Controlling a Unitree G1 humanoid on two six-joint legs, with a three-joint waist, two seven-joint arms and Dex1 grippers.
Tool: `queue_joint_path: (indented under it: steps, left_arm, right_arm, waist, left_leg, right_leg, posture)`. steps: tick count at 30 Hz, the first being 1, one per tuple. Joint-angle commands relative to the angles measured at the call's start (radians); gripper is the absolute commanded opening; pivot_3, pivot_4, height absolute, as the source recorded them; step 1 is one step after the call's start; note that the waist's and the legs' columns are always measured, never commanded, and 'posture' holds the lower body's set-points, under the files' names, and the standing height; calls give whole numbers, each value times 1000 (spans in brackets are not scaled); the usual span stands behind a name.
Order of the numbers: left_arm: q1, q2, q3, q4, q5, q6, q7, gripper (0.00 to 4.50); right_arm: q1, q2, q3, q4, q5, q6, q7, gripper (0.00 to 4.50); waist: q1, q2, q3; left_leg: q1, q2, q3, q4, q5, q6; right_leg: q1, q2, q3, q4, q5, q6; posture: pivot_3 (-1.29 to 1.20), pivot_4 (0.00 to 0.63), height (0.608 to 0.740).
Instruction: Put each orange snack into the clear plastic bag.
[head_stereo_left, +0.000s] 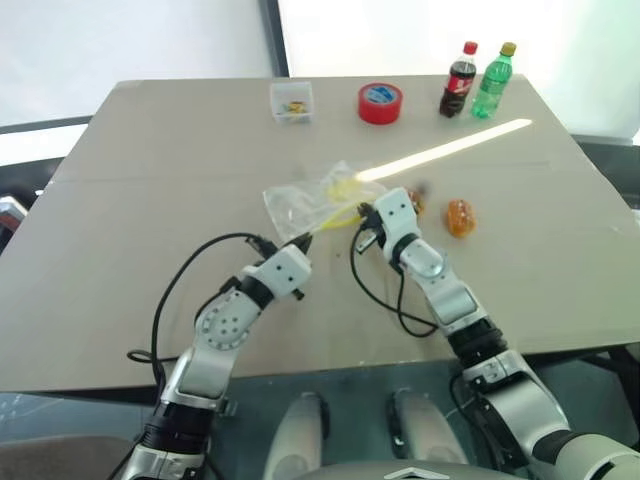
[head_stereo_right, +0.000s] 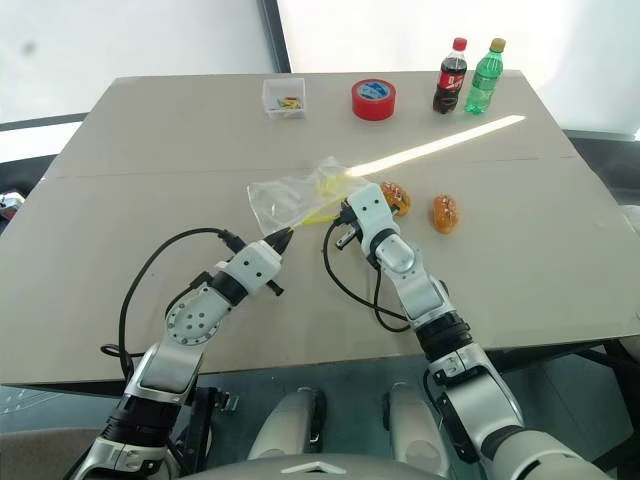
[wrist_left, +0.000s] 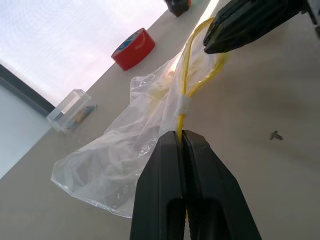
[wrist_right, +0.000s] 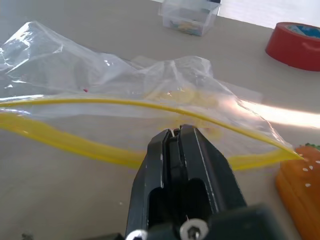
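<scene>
Both arms reach level over the cardboard-topped table (head_stereo_right: 120, 260), left gripper (wrist_left: 182, 136) pinched on the crinkled clear plastic bag's (head_stereo_right: 285, 200) yellow strip (wrist_right: 65, 142), right gripper shut on nothing at the bag's mouth.

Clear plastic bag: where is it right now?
Mid-table in the head views: clear plastic bag, its yellow strip pinched in the left gripper.

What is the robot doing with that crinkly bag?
The left pincer is shut on the yellow strip of the crinkled clear plastic bag. The right pincer is shut on nothing at the bag's mouth, as if to open the bag. The two small orange snacks lie on the brown table beside it, not bagged yet.
</scene>
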Motion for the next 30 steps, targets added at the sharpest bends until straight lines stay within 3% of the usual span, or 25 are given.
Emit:
queue_joint_path:
  steps: [1,8,9,11,18,19,30]
  left_arm:
    - [-16,8,-21,-13,-40,-52,-41,0]
    - [-33,16,-14,12,-53,-58,-53,0]
    - [-31,18,-15,12,-54,-59,-54,0]
    - [-28,21,-15,15,-56,-59,-56,0]
    - [-33,-7,-18,24,-52,-31,-31,0]
    - [-34,-11,-22,23,-50,-32,-29,0]
    - [-18,-59,-15,18,-49,-2,6,0]
  right_arm:
    - [-46,-25,54,30,-41,-77,33,118]
    - [-192,-144,220,239,-321,-270,-133,118]
    - [-212,-156,236,262,-352,-288,-159,334]
    - [-244,-175,269,297,-404,-321,-183,904]
    - [-275,-223,335,322,-519,-407,-233,4179]
    - [-274,-225,335,325,-523,-412,-235,4489]
    - [-199,-247,263,208,-458,-429,-230,4489]
  waist:
    - [0,0,0]
    - [0,0,0]
    - [-1,0,0]
    - [-1,0,0]
    - [-1,0,0]
    - [-1,0,0]
    - [1,0,0]
  left_leg:
    - [0,0,0,0,0,0]
    - [0,0,0,1,0,0]
    - [0,0,1,1,0,0]
    - [0,0,0,0,0,0]
    - [0,0,0,-1,0,0]
    - [-1,0,0,-1,0,0]
    - [0,0,0,0,0,0]
  right_leg:
    - [0,0,0,0,0,0]
    - [0,0,0,0,0,0]
    - [0,0,0,0,0,0]
    - [0,0,0,0,0,0]
    - [0,0,0,-1,0,0]
    - [0,0,0,-1,0,0]
    - [0,0,1,0,0,0]
  posture:
    - [0,150,740]
    - [0,150,740]
    - [0,150,740]
    - [0,150,740]
    - [0,150,740]
    - [0,150,740]
    - [0,150,740]
